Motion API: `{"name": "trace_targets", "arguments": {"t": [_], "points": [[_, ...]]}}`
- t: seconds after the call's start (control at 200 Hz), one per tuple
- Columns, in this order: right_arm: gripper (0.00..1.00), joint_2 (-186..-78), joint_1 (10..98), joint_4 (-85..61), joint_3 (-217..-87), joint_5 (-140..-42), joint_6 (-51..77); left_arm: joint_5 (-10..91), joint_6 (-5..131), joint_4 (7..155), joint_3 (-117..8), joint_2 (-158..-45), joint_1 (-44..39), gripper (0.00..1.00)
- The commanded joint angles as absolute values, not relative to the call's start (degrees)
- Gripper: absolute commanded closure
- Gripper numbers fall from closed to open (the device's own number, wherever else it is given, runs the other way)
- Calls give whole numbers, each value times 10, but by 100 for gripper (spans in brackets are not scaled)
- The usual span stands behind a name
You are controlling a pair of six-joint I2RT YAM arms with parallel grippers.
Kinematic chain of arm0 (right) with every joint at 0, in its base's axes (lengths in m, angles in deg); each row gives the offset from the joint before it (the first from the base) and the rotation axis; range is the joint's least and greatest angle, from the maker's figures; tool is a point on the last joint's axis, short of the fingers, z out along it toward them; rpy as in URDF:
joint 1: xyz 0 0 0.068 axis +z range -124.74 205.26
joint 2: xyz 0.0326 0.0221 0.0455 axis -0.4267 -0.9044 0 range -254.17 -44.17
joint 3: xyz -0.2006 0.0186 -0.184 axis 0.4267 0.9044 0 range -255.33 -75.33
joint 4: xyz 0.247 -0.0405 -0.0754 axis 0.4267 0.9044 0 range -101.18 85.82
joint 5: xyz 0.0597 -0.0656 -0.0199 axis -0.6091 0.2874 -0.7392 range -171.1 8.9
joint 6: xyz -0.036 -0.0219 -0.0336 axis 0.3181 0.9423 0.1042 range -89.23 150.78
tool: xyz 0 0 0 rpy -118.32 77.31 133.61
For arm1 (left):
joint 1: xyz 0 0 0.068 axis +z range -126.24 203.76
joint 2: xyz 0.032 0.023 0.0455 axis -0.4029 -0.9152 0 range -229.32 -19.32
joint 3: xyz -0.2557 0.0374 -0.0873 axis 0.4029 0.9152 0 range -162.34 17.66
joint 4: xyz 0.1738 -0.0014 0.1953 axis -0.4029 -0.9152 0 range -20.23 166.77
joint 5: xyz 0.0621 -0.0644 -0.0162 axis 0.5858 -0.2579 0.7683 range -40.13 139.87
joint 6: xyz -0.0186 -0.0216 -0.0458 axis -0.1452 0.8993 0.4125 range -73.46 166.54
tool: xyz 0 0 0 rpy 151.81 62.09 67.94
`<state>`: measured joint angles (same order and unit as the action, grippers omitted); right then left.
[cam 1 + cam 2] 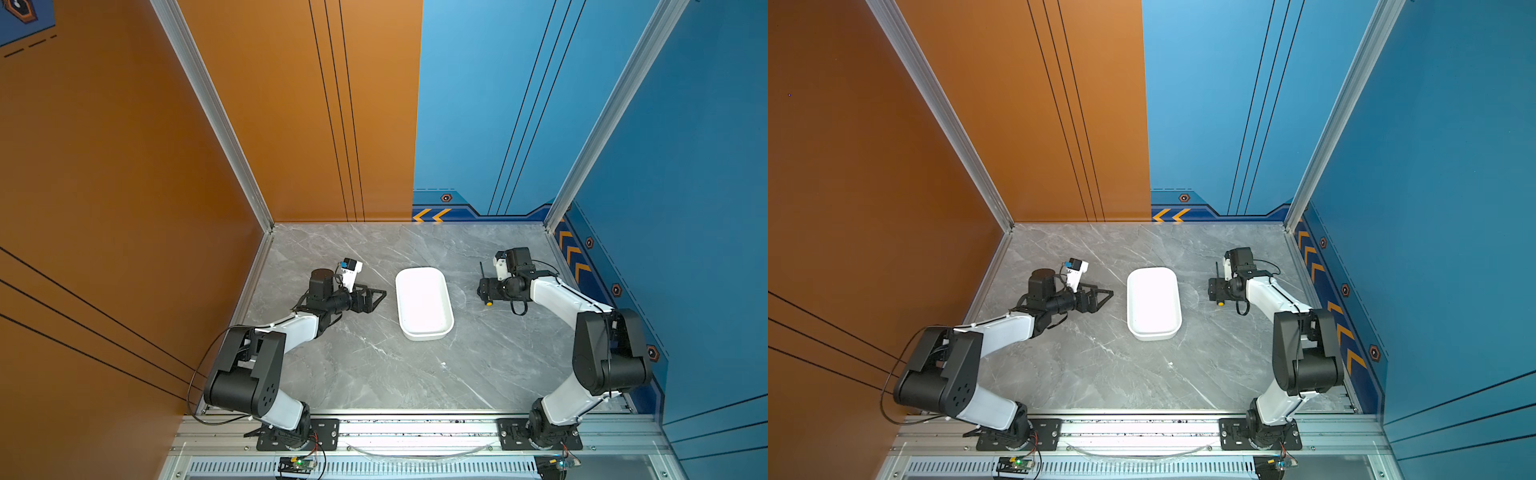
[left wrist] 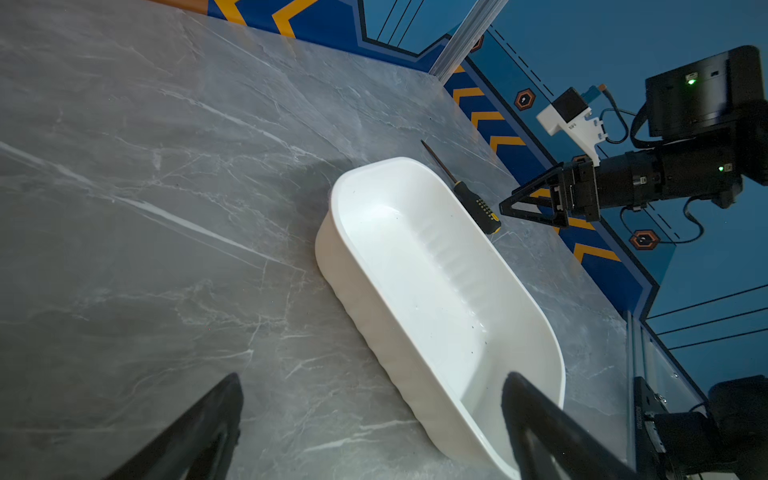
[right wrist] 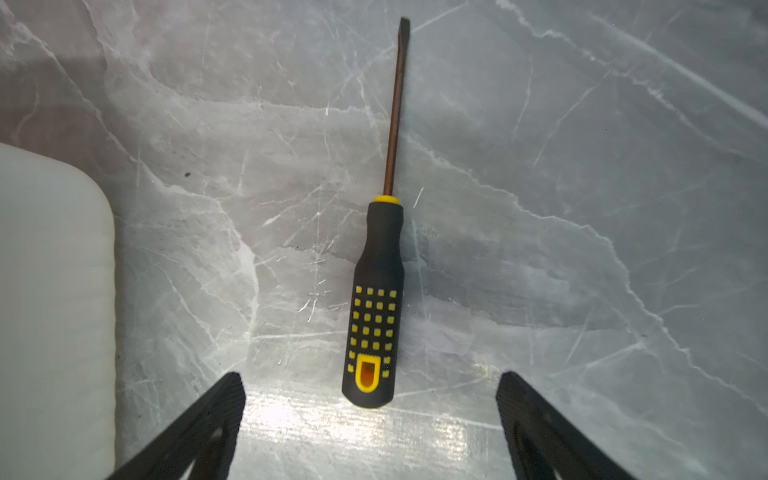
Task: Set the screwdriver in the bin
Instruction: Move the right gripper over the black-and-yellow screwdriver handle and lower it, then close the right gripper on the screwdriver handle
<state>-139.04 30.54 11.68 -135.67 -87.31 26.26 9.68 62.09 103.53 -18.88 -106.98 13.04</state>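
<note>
While the right end effector point(image 3: 370, 376) hovers low over the worktop point(image 3: 582, 208) with its two fingers spread wide and gripping nothing, the one screwdriver point(image 3: 376, 316) lies flat in front of it, the butt of its handle in the gap and touching neither finger. Bare worktop shows on both sides of the handle, between it and each finger. The thin shaft runs straight ahead, away from this end effector, with open surface beyond its tip. Outside one finger, on the side toward the other arm, sits a rounded corner of the one white bin point(image 3: 54, 291), parted from the screwdriver by a strip of bare worktop. In both top views the bin stands between the two end effectors, its long sides facing them. Across it, the left end effector point(image 2: 372, 377) is likewise spread open and holds nothing, its fingertips just beside the bin's long wall; whether they touch it cannot be told
</note>
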Motion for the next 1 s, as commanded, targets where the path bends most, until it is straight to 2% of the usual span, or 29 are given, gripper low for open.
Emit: {"name": "trace_targets", "arguments": {"t": [0.0, 0.32, 0.501, 0.876, 0.996], "points": [[4, -1404, 318, 160, -1378, -852, 250, 82, 641, 1038, -197, -1082, 119, 2], [6, -1477, 324, 172, -1421, -851, 237, 102, 643, 1038, -183, -1091, 94, 2], [10, -1506, 325, 178, -1444, -845, 239, 100, 643, 1038, -184, -1088, 90, 2], [42, -1521, 327, 193, -1444, -842, 248, 93, 648, 1038, -185, -1100, 86, 2], [44, -1522, 328, 193, -1438, -839, 250, 96, 648, 1038, -183, -1100, 87, 2]]}}
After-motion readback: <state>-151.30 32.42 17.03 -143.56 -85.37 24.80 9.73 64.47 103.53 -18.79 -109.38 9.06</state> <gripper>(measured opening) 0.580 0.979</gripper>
